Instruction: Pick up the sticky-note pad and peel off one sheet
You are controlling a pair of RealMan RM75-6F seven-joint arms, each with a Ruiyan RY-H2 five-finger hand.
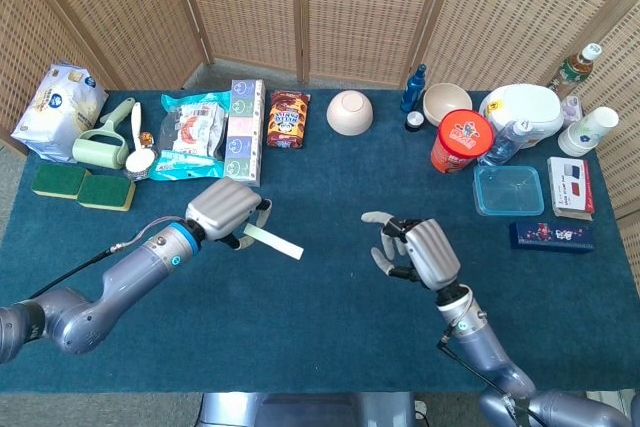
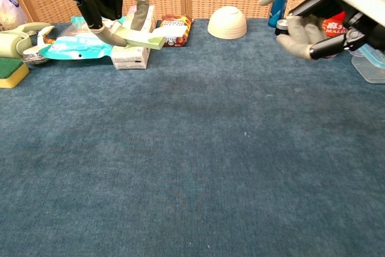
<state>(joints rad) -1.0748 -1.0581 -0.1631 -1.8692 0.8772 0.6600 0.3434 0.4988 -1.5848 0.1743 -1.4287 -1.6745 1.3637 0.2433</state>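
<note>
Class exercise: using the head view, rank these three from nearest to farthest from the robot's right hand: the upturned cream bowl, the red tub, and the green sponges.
Measured from the right hand:
1. Red tub, behind the hand and a little to its right.
2. Upturned cream bowl, at the back of the table, slightly to the hand's left.
3. Green sponges, far across at the table's left edge.

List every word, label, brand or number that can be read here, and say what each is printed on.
None reads with certainty.
Red canister: white logo, blurred.
Brown snack pack: lettering too small.
White bag: blue print, unreadable.
Pastel box: round marks, no legible words.
Red-blue carton: illegible.
</note>
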